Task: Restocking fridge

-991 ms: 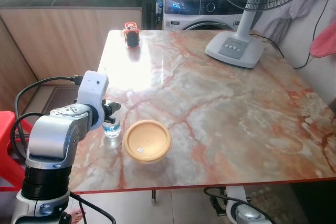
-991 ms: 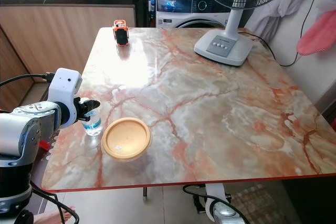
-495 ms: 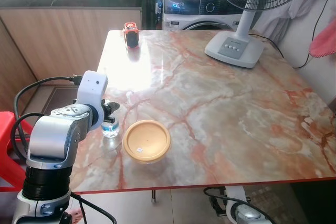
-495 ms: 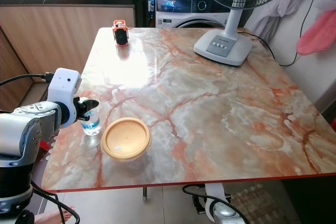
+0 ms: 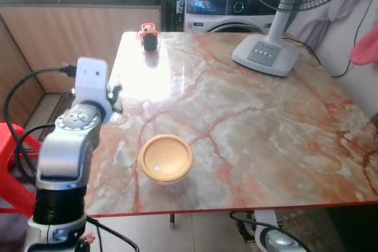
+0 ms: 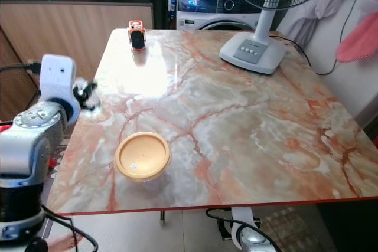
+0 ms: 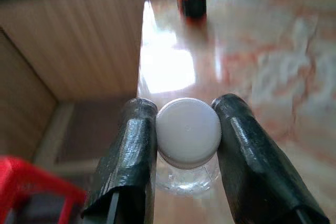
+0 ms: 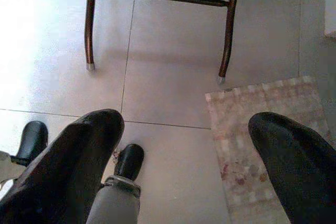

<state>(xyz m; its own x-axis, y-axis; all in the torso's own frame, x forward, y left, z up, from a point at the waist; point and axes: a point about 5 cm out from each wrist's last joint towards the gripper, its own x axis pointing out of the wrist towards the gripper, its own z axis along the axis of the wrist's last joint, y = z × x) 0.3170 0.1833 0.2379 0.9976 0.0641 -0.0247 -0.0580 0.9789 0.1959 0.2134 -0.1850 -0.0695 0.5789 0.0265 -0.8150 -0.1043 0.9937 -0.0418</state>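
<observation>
The left gripper (image 7: pixel 187 129) is closed on a small clear water bottle (image 7: pixel 188 153), one black finger (image 7: pixel 134 156) on each side of its white cap (image 7: pixel 188 129), pinching at the neck just under the cap. In the head views the gripper sits raised at the left edge of the marble table (image 5: pixel 248 122), blurred, so the bottle appears to be lifted off the top, though I cannot see a gap beneath it.

To do this carry well, I judge the grip should stay firm and level: a hold on the cap is narrow, and the bottle could swing or slip if the arm jerks. Keep it upright and clear of the table edge before turning away toward the fridge.

Just right of the arm, near the front edge, sits a round container with a yellow lid (image 5: pixel 165 157), likely the next item. At the far edge stand a small orange object (image 5: pixel 147 38) and a fan base (image 5: pixel 264 55).

The right gripper (image 8: pixel 178 166) hangs with fingers wide apart over the tiled floor (image 8: pixel 168 51), holding nothing.
</observation>
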